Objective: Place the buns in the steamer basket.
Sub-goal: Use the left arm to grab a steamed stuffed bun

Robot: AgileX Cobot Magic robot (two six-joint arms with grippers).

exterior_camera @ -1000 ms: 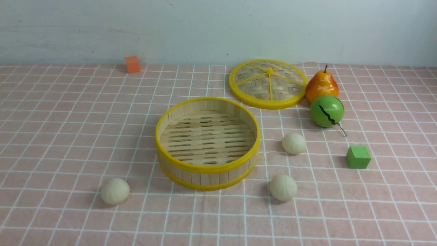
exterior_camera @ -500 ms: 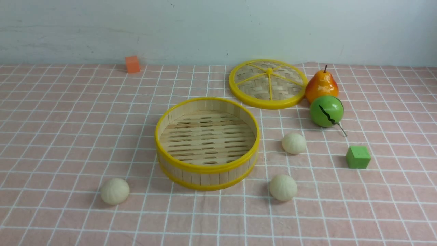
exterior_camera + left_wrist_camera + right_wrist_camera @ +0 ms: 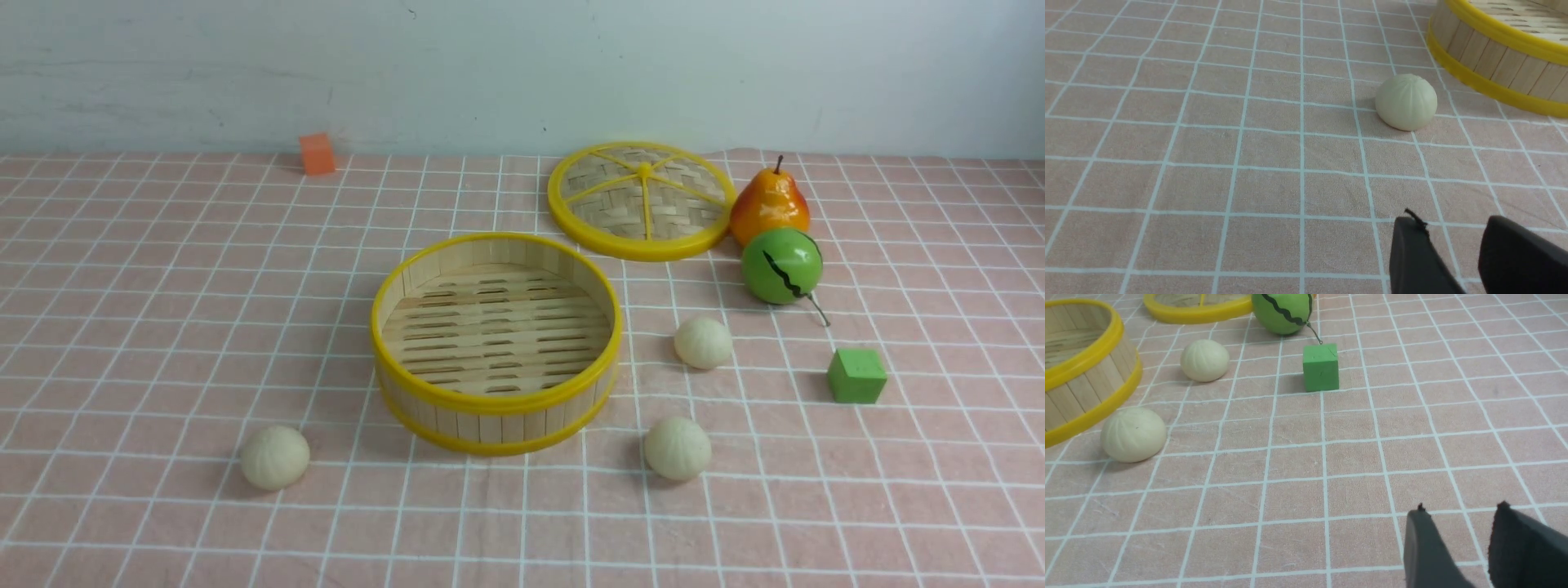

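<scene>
The steamer basket [image 3: 490,403] stands empty at the middle of the checked cloth. Three cream buns lie on the cloth around it: one at the front left [image 3: 274,457], one at the front right [image 3: 677,448], one to its right [image 3: 703,343]. Neither gripper shows in the front view. In the left wrist view my left gripper [image 3: 1451,228] is open and empty, low over the cloth, short of the front-left bun [image 3: 1406,102] beside the basket wall [image 3: 1486,61]. In the right wrist view my right gripper [image 3: 1461,514] is open and empty, well back from two buns [image 3: 1133,434] [image 3: 1204,360] and the basket [image 3: 1081,396].
A flat woven lid [image 3: 642,200] lies behind the basket to the right. A pear [image 3: 769,206] and a green toy watermelon with dark stripes sit beside it. A green cube [image 3: 856,376] stands right of the buns. An orange cube [image 3: 317,153] is at the far left back.
</scene>
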